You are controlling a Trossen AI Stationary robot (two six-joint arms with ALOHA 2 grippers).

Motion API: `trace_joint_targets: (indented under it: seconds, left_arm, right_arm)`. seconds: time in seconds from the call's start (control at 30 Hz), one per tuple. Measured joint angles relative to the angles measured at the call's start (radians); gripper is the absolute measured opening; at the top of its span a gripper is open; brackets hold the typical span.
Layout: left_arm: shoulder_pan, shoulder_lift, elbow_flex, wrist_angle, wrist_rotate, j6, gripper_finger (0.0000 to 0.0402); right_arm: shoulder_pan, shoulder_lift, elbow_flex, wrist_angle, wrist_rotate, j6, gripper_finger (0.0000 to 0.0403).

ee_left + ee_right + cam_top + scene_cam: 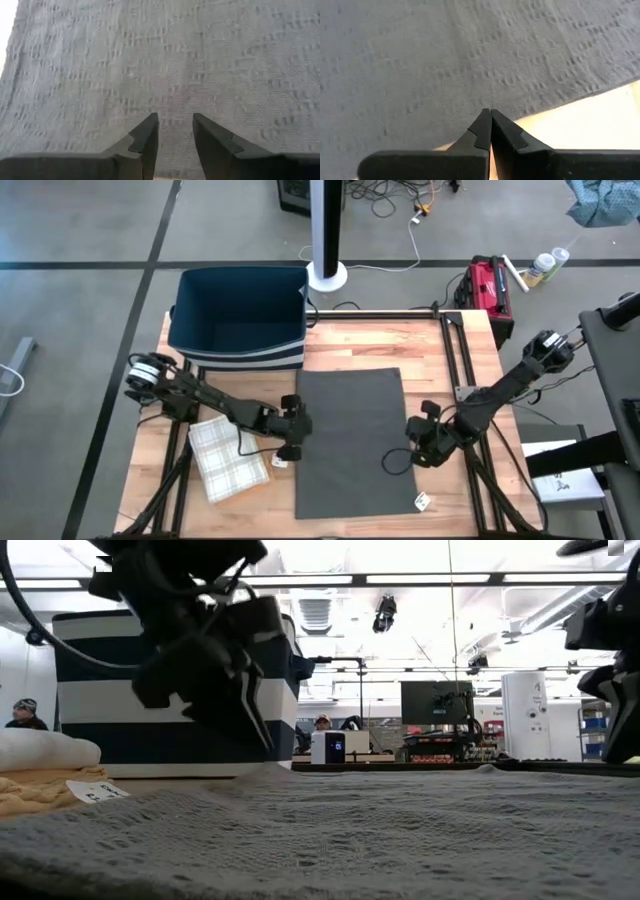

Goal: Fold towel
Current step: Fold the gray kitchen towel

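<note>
A grey towel (352, 438) lies spread flat on the wooden table (350, 345), its long sides running from far to near. My left gripper (296, 442) is at the middle of the towel's left edge. In the left wrist view it (175, 119) stands open, slanting down over the cloth just inside that edge. My right gripper (420, 442) is at the middle of the right edge. Its fingers (488, 116) are shut and their tips point at the towel's border, with bare wood (600, 115) beside them. My left gripper has its open fingertips (150, 122) close over the towel near its left edge (165, 167); I cannot tell whether they touch the cloth. My right gripper has its shut tips (492, 120) at the towel's right edge (540, 107); I cannot tell whether they touch it.
A navy bin with white stripes (240, 320) stands at the table's far left. A folded plaid cloth (228, 460) lies near left, beside my left arm. A small white tag (423, 501) lies off the towel's near right corner. A black frame rail (455, 350) runs along the right side.
</note>
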State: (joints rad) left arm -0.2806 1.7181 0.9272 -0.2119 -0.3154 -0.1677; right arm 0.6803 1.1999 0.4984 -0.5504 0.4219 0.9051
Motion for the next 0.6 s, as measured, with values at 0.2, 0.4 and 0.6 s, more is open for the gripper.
trace_joint_targets:
  seconds: [0.2, 0.4, 0.6]
  left_arm:
    - [-0.005, 0.001, -0.02, 0.004, 0.0, -0.033, 0.0068]
    - [-0.009, -0.018, -0.029, -0.017, 0.012, -0.073, 0.0012]
    - [-0.016, -0.013, -0.084, -0.008, 0.049, -0.141, 0.0003]
  right_arm:
    - [0.016, 0.008, -0.019, 0.005, 0.071, 0.045, 0.0]
    - [0.015, 0.013, -0.019, 0.044, 0.08, 0.026, 0.0]
    - [0.012, 0.014, -0.035, 0.044, 0.176, 0.037, 0.0]
